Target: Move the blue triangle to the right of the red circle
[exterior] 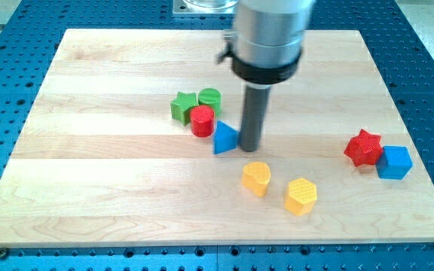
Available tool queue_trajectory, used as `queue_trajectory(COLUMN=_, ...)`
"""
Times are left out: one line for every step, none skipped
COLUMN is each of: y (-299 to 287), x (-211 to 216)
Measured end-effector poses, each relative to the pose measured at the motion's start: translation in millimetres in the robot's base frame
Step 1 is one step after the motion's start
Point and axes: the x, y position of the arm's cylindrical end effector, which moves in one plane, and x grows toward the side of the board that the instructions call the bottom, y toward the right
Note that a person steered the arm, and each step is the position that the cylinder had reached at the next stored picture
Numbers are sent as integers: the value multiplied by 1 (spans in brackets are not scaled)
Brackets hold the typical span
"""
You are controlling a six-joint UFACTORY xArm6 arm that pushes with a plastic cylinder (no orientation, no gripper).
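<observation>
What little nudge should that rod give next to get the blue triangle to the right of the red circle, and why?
Probably none, or only a slight lift toward the view's top. The blue triangle already lies right of and just below the red circle, with my tip at its right edge.

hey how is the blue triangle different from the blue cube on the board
The blue triangle is a wedge near the middle, beside the red circle, with my tip at its right; the blue cube is boxy, at the view's right, against the red star, far from my tip. Both are blue and rest on the wooden board.
</observation>
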Motion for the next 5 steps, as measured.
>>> queue_trajectory(y=-19, x=33)
queue_trajectory(y=-48, x=61)
queue_trajectory(y=-71, x=52)
queue_trajectory(y=-46, x=22)
queue_trajectory(y=-19, x=21)
